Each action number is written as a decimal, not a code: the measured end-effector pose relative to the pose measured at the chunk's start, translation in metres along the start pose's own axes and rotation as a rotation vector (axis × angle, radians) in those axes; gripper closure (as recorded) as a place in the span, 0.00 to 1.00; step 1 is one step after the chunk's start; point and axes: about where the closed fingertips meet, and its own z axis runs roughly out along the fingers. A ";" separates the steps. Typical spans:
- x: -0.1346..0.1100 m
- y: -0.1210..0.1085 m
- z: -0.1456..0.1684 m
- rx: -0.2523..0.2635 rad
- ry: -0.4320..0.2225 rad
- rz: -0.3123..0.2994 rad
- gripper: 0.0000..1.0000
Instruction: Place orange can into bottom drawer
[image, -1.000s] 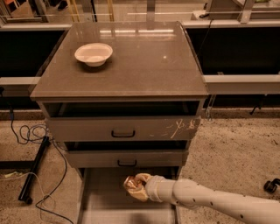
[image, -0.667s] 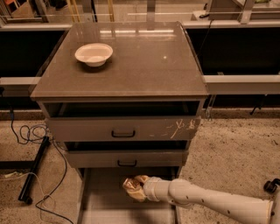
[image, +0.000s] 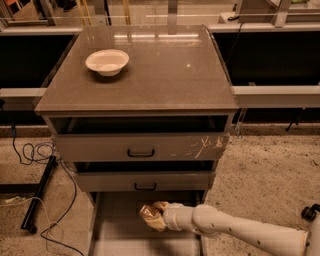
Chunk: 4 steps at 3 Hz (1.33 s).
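Speckled pale floor (image: 270, 165); grey cabinet (image: 165, 75), glossy top; black cables (image: 31, 148) at left; dark bays (image: 272, 60) behind

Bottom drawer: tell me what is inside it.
In the bottom drawer, the pincer grips the orange can over the pale floor. Its back is hidden under the middle drawer; whether the can touches down is unclear.

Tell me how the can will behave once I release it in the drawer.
Can, held in the gripper over the drawer, looks small and dented: probably light, easily crushed. Shiny metal may slip. On that flat floor it could roll.
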 end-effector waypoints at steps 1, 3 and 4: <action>0.016 -0.008 0.016 -0.010 -0.001 0.025 1.00; 0.063 -0.038 0.046 0.018 -0.006 0.050 1.00; 0.090 -0.046 0.059 0.029 -0.007 0.041 1.00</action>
